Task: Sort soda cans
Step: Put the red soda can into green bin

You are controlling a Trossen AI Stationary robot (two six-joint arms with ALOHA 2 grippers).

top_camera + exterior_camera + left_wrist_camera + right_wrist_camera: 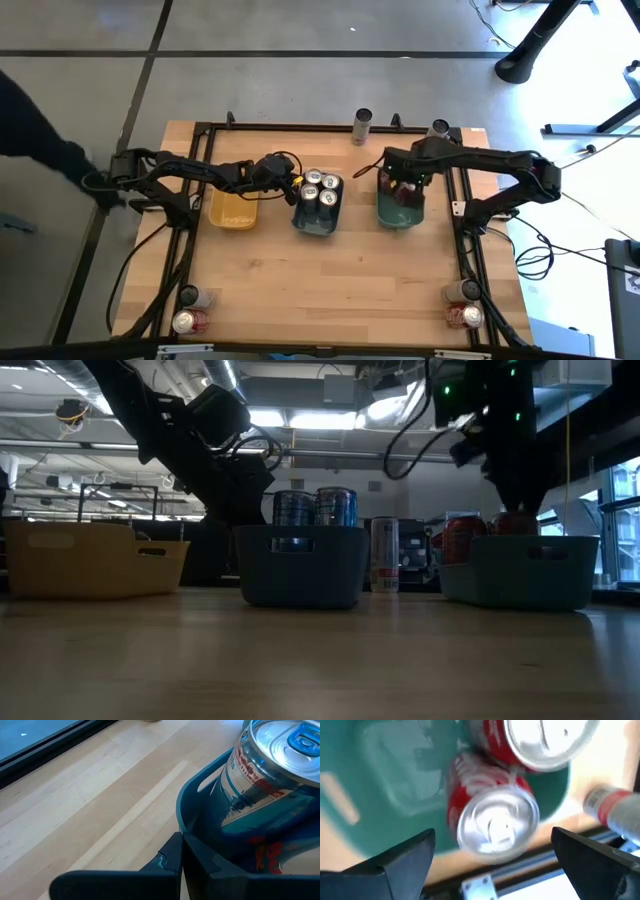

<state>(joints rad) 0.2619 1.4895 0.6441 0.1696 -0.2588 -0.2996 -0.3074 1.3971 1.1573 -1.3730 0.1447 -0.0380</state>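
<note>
The right gripper (492, 857) hangs over the teal tray (400, 212), jaws spread wide and holding nothing, a red can (492, 817) standing in the tray between its fingers beside a second red can (540, 740). Left of the teal tray, the grey-blue tray (318, 218) holds four silver cans (321, 190). The left gripper (181, 851), jaws closed and empty, sits at that tray's rim.

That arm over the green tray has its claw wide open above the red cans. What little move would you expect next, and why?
Probably a short lift straight up. The right tool stands open over the teal tray, and the red can between its fingers already stands in the tray beside another red can, so it looks released. Rising first should clear both cans before the arm goes for another.
</note>
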